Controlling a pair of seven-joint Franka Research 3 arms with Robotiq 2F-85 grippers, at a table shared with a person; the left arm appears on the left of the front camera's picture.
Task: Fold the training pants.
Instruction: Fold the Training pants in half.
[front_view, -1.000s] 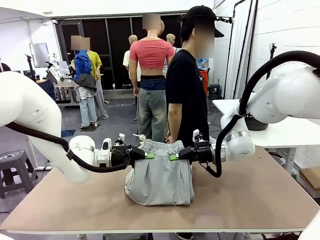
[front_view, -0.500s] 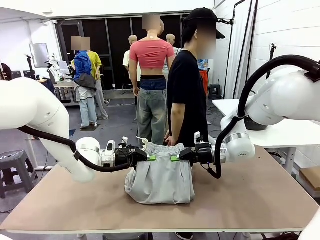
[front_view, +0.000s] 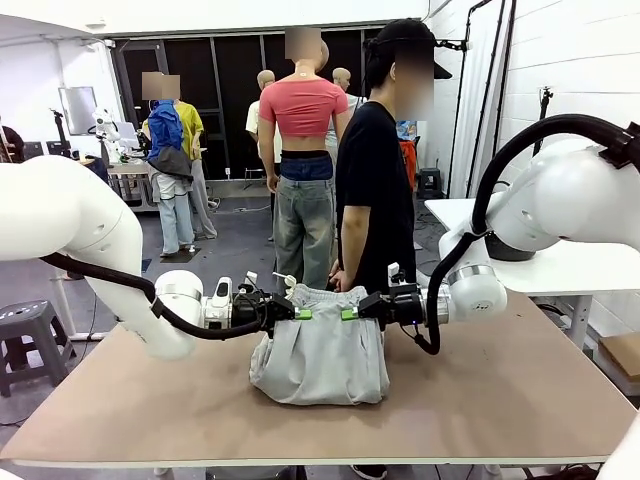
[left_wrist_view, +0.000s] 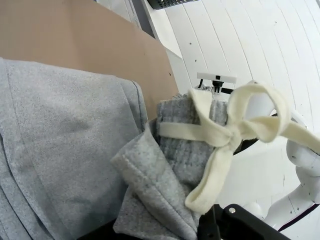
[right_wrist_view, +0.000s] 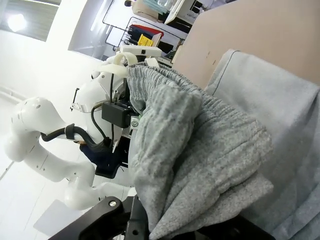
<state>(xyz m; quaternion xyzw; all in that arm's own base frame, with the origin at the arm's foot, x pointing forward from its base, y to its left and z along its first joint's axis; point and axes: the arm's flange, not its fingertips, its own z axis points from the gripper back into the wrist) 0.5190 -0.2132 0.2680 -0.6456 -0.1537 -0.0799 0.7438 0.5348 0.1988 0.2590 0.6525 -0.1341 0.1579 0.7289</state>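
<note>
The light grey training pants (front_view: 318, 352) hang bunched over the middle of the brown table (front_view: 500, 390), waistband up, lower part resting in a heap on the board. My left gripper (front_view: 301, 313) is shut on the waistband's left end, my right gripper (front_view: 346, 314) on its right end, both held level above the table. The left wrist view has the gathered waistband (left_wrist_view: 165, 185) and the cream drawstring bow (left_wrist_view: 227, 132) close up. In the right wrist view grey waistband fabric (right_wrist_view: 200, 165) drapes over my fingers, with the left arm (right_wrist_view: 55, 150) beyond it.
A person in a black T-shirt (front_view: 375, 170) stands at the far edge just behind the pants. A white table (front_view: 560, 265) with a dark bowl stands at the back right. Bare board lies on both sides of the pants.
Both grippers, still holding the waistband, have shifted slightly to the right and away from me. The heap of fabric moved a little with them.
</note>
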